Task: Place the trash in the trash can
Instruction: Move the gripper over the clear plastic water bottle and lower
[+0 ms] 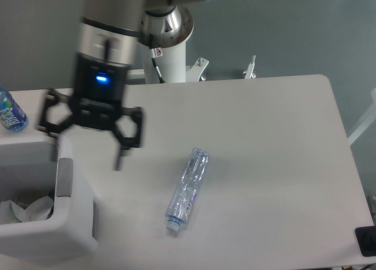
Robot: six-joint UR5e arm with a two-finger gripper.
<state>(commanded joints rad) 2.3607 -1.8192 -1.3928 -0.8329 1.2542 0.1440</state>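
Your gripper [87,158] hung released, fingers spread, left of centre, crumpled wrapper [26,209] lay inside the trash can [73,237] at lower left, crushed bottle [188,189] lay mid-table.

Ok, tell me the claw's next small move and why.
Probably shift the claw right and toward the crushed bottle, then line up across its body. The claw is open and empty, the crumpled wrapper already lies inside the trash can, and the crushed bottle still lies loose on the table.
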